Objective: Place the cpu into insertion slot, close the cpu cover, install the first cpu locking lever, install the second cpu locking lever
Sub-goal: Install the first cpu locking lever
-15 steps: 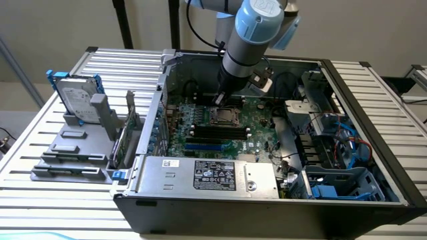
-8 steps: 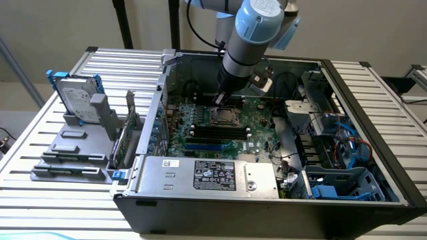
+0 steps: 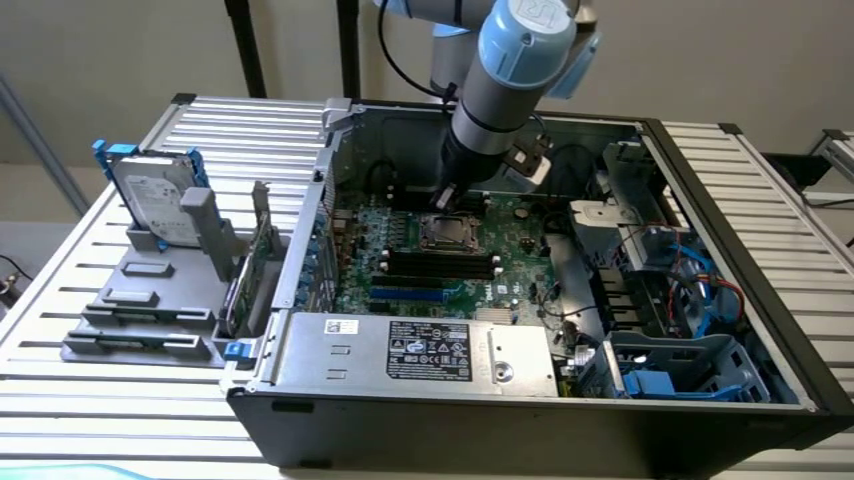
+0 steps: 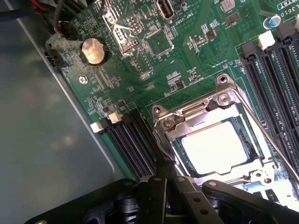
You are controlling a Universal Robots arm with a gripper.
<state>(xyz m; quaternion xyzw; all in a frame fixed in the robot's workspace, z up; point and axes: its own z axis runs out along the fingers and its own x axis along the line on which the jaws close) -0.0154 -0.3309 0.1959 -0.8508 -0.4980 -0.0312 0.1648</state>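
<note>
Your gripper (image 4: 168, 179) is right at the socket's edge, fingers pressed together, holding nothing. Just beyond them, the cpu (image 4: 217, 148) sits in the insertion slot (image 4: 175, 149), cpu cover (image 4: 187, 122) closed around it. Farther off, the green circuit board (image 4: 187, 60).
</note>
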